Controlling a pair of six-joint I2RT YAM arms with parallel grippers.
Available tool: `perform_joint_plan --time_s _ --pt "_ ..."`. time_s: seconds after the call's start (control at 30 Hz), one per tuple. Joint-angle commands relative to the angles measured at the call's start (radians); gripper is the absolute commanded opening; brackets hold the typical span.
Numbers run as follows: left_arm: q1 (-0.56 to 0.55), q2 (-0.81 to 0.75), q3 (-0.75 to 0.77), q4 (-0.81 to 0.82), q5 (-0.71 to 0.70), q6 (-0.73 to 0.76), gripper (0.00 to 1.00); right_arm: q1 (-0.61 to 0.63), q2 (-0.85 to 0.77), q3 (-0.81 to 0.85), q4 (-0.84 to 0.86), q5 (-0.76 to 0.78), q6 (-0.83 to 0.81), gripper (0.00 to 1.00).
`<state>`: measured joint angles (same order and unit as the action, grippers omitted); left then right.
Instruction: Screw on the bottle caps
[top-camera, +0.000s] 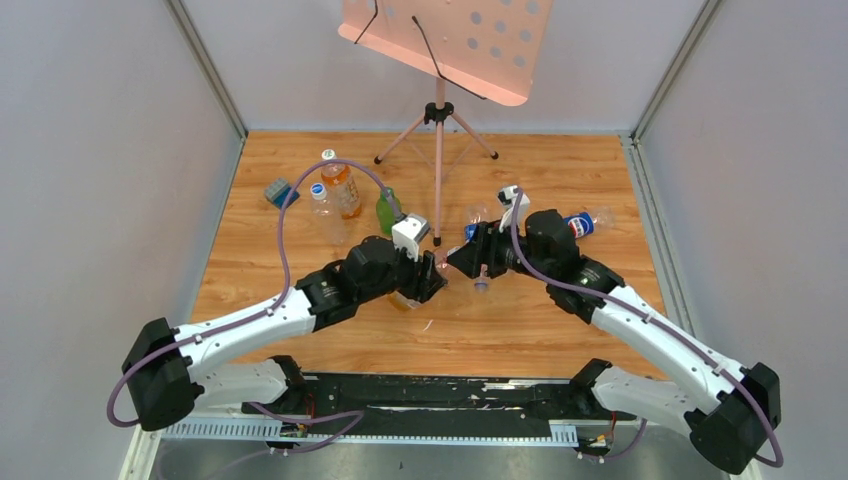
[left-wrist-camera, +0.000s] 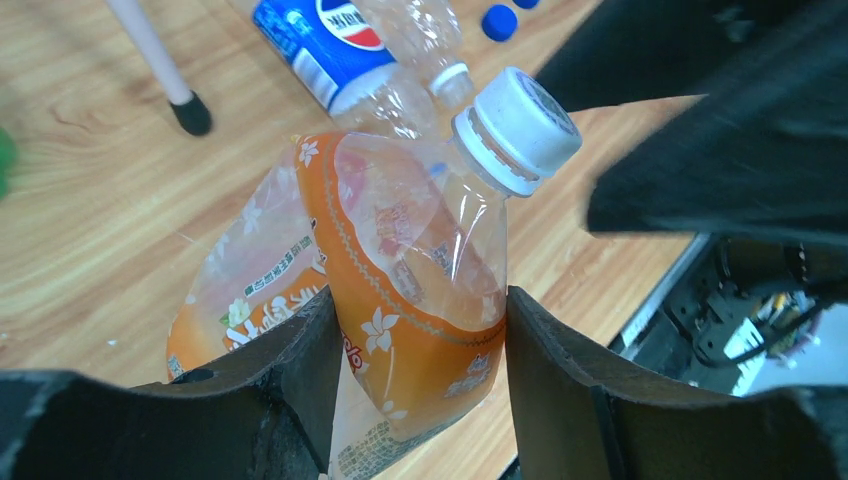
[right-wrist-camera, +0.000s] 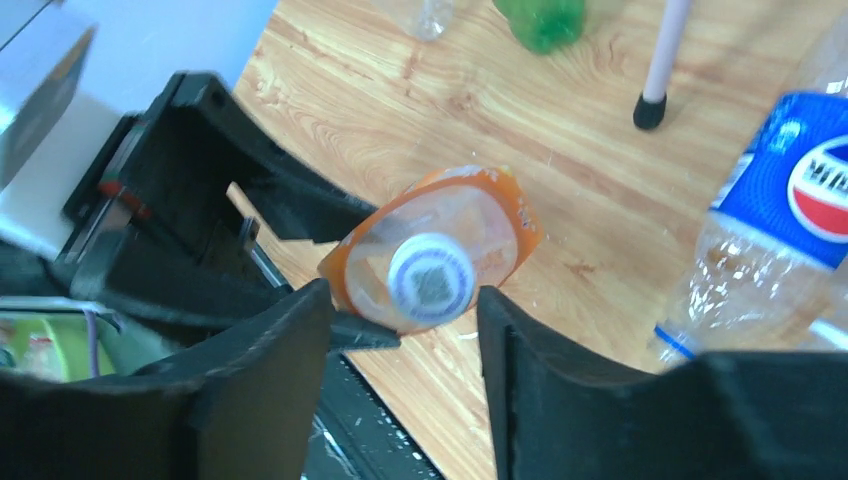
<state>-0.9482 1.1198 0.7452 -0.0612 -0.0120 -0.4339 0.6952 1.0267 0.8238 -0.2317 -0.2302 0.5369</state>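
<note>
My left gripper (left-wrist-camera: 415, 335) is shut on an orange-labelled clear bottle (left-wrist-camera: 420, 290) and holds it tilted above the table. A white cap (left-wrist-camera: 520, 125) sits on its neck. My right gripper (right-wrist-camera: 405, 320) is open, facing the cap (right-wrist-camera: 432, 280) end-on; its fingers stand either side of the cap without touching it. In the top view the two grippers, left (top-camera: 425, 275) and right (top-camera: 470, 262), meet at mid-table. Two loose blue caps (left-wrist-camera: 498, 20) lie on the wood beyond a lying Pepsi bottle (left-wrist-camera: 330, 45).
At the back left stand an orange bottle (top-camera: 342, 190), a clear bottle (top-camera: 325, 212) with a blue cap, a green bottle (top-camera: 386, 210) and a blue-grey block (top-camera: 277, 191). A music-stand tripod (top-camera: 438, 130) stands at the back centre. A Pepsi bottle (top-camera: 580, 225) lies at the right.
</note>
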Motion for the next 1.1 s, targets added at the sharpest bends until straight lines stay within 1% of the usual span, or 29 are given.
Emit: perform_joint_plan --time_s 0.0,0.07,0.1,0.13,0.2,0.23,0.27,0.33,0.47,0.63,0.83,0.97,1.07 --pt "0.025 -0.010 0.057 0.052 -0.062 0.014 0.00 0.018 -0.089 0.069 0.037 -0.028 -0.260 0.60" --pt "0.069 -0.007 0.080 -0.018 0.040 0.053 0.00 0.018 -0.134 0.071 0.020 -0.073 -0.422 0.62" --pt "0.088 -0.004 0.091 -0.067 0.139 0.086 0.00 0.017 -0.151 0.069 0.013 -0.107 -0.501 0.63" --pt "0.121 0.005 0.116 -0.092 0.184 0.104 0.00 0.016 -0.165 0.068 0.001 -0.137 -0.584 0.64" --pt "0.153 0.028 0.160 -0.173 0.358 0.173 0.00 0.016 -0.184 0.072 -0.038 -0.226 -0.703 0.64" --pt "0.159 0.036 0.175 -0.229 0.386 0.214 0.00 0.016 -0.190 0.073 -0.054 -0.273 -0.754 0.64" --pt "0.168 0.050 0.199 -0.253 0.442 0.233 0.00 0.016 -0.192 0.075 -0.068 -0.315 -0.793 0.64" --pt "0.176 0.065 0.225 -0.297 0.502 0.275 0.00 0.016 -0.186 0.074 -0.089 -0.373 -0.857 0.64" --pt "0.181 0.079 0.256 -0.317 0.605 0.319 0.00 0.017 -0.148 0.078 -0.113 -0.402 -0.907 0.62" --pt "0.181 0.089 0.284 -0.345 0.632 0.350 0.00 0.016 -0.122 0.076 -0.115 -0.386 -0.928 0.60" --pt "0.181 0.082 0.282 -0.356 0.628 0.362 0.00 0.017 -0.108 0.073 -0.131 -0.398 -0.931 0.55" --pt "0.181 0.079 0.285 -0.352 0.628 0.362 0.00 0.017 -0.092 0.076 -0.144 -0.404 -0.931 0.48" --pt "0.181 0.075 0.286 -0.345 0.625 0.362 0.00 0.016 -0.076 0.078 -0.156 -0.410 -0.930 0.48"
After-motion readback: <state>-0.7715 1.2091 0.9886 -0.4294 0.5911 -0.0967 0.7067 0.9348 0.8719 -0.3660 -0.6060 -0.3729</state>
